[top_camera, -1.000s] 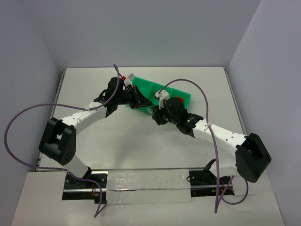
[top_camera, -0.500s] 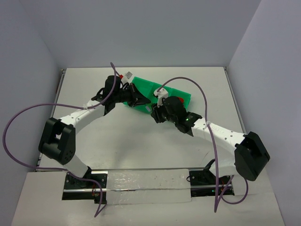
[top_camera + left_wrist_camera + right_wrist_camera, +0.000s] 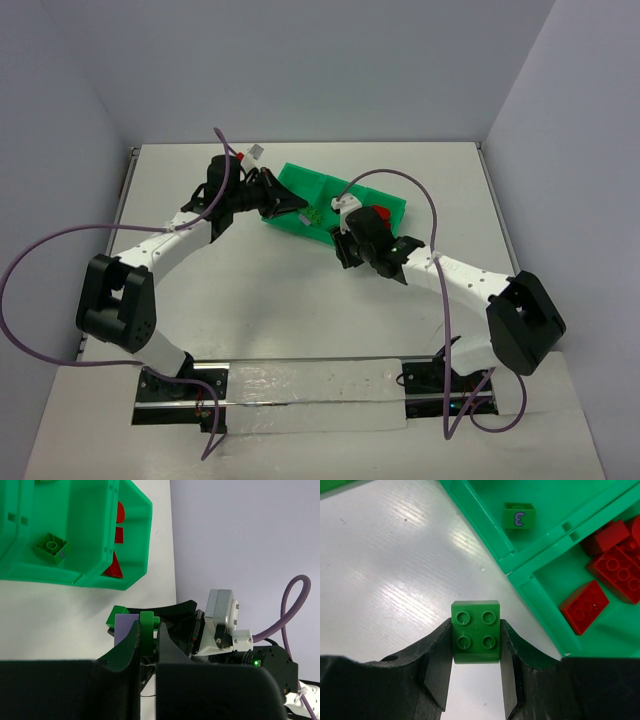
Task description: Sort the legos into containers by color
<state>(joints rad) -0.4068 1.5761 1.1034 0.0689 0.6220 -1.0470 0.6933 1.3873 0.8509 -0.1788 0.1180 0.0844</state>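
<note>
A green four-stud brick point(image 3: 476, 625) is clamped between the closed fingers of the right pincer point(image 3: 476, 636). It hangs over the white table point(image 3: 395, 555) just outside the near wall of the green tray point(image 3: 547, 555), level with the partition between two of the tray's compartments. On one side of that partition lies a single green brick marked with a purple 3 point(image 3: 518, 516). On the other side several red bricks point(image 3: 600, 575) lie loose, some touching one another. The left pincer point(image 3: 148, 635) is shut as well, gripping a short stack point(image 3: 131, 626) of lavender and green bricks. The stack is pinched edge-on between the black fingers and hangs above the table near the tray's outer wall, apart from it. Seen from above, the tray lies slanted on the far half of the table, with the red bricks in its right-end compartment. The left pincer sits at the tray's left near corner, and the right pincer sits along its near long side, toward the red end. The two pincers are near each other, with the tray's near wall between them and the compartments. Purple cables point(image 3: 400, 175) loop from both arms, one arching over the tray's right end. Pale walls close in the table on three sides beyond the tray.
</note>
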